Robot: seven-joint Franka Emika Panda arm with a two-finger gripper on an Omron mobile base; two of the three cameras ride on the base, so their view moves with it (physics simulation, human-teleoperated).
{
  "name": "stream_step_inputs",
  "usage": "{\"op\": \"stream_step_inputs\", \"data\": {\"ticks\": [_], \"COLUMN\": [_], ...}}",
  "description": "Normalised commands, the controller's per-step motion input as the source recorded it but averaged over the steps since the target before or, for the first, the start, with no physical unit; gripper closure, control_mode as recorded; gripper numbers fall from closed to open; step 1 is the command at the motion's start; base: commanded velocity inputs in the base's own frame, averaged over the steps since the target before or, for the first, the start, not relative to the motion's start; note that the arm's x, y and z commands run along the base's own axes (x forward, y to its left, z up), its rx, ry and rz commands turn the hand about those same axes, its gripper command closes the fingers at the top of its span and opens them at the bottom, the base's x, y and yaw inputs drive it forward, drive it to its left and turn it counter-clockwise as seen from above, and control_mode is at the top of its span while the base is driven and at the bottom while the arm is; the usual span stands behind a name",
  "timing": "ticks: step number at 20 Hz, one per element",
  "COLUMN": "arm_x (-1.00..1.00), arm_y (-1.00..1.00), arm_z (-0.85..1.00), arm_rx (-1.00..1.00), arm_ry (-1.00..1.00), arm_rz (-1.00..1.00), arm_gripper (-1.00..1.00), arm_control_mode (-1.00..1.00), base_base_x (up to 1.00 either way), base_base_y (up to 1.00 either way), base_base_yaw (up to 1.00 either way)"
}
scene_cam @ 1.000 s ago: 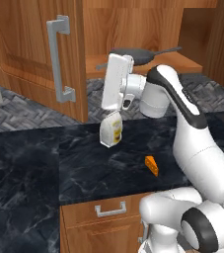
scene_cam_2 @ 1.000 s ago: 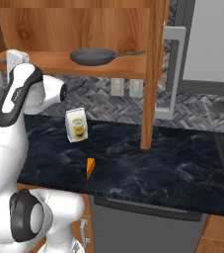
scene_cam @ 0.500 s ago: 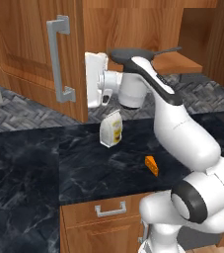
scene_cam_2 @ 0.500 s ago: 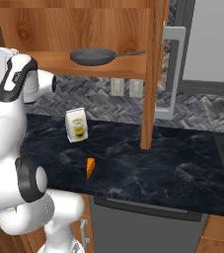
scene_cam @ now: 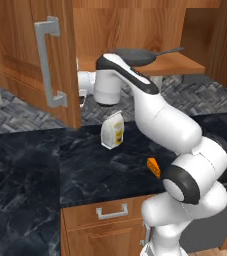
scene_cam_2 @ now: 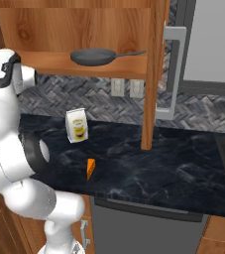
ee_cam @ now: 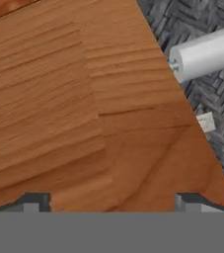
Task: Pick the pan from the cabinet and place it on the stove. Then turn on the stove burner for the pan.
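The left door [scene_cam: 32, 60] of the cabinet [scene_cam_2: 79, 30] is only partly open, and the claw [ee_cam: 111, 200] is pressed up close to its wooden face, fingers spread fully apart and nothing held between them. In the left base view the hand is tucked just behind that door's edge, below the shelf [scene_cam: 180, 64]. Further right, the pan [scene_cam_2: 93, 56] is seen resting flat on the shelf, its long handle [scene_cam_2: 130, 53] pointing away towards the cabinet's right door [scene_cam_2: 156, 74]. Below the cabinet, on the dark surface [scene_cam_2: 173, 163], a small carton [scene_cam_2: 77, 125] and an orange wedge [scene_cam_2: 90, 168] are set well beneath the pan. The step in hand is judged to be the opening of the left door: the hand should keep pushing it outward to the left from behind, the carton being avoided.
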Motion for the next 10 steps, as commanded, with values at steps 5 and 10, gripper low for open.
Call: {"op": "stream_step_inputs", "data": {"ticks": [5, 10], "arm_x": [-0.25, -0.20], "arm_y": [0.94, 0.92], "arm_z": [0.00, 0.00], "arm_rx": [-0.04, -0.04], "arm_ry": [0.07, 0.07], "arm_rz": [0.20, 0.19], "arm_gripper": [-1.00, -1.00], "arm_control_mode": [-1.00, -1.00], "base_base_x": [0.00, 0.00], "base_base_y": [0.00, 0.00], "base_base_yaw": [0.00, 0.00]}}
